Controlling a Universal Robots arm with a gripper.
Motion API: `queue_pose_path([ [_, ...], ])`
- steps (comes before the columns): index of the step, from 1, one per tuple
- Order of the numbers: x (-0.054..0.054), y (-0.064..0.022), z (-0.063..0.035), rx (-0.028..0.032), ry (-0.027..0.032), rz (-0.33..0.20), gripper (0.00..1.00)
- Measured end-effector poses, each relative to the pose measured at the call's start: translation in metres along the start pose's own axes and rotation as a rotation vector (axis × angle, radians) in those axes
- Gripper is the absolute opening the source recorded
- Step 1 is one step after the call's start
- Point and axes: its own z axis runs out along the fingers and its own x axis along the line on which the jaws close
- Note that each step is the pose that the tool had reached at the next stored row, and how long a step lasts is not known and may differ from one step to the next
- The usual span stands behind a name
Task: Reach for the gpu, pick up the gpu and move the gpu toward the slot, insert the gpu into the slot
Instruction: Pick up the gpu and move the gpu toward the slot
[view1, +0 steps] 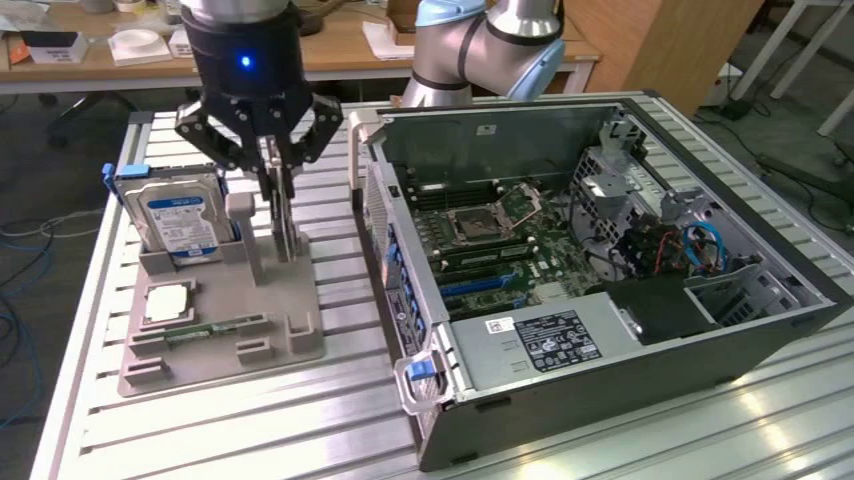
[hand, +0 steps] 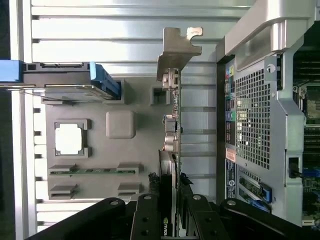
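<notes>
The gpu (view1: 284, 232) (hand: 173, 125) hangs on edge above the grey holder's (view1: 267, 340) edge beside the computer case (view1: 601, 380). Its long axis is level and its silver bracket (hand: 178, 50) points to the hard-drive (view1: 180, 215) end. The gripper (view1: 276, 186) (hand: 170, 186) points straight down, fingers pinching the gpu's upper edge.

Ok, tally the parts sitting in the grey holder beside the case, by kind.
Hard drive: 1
gpu: 0
Processor chip: 1
Memory stick: 1
Total: 3
</notes>
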Motion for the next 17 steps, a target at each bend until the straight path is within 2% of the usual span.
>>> queue_pose_path([
  [14, -0.001, 0.0031, -0.0635, -0.0003, 0.0, 0.0, 0.26],
  [17, -0.002, 0.0034, -0.0722, -0.0016, 0.0, 0.0, 0.26],
])
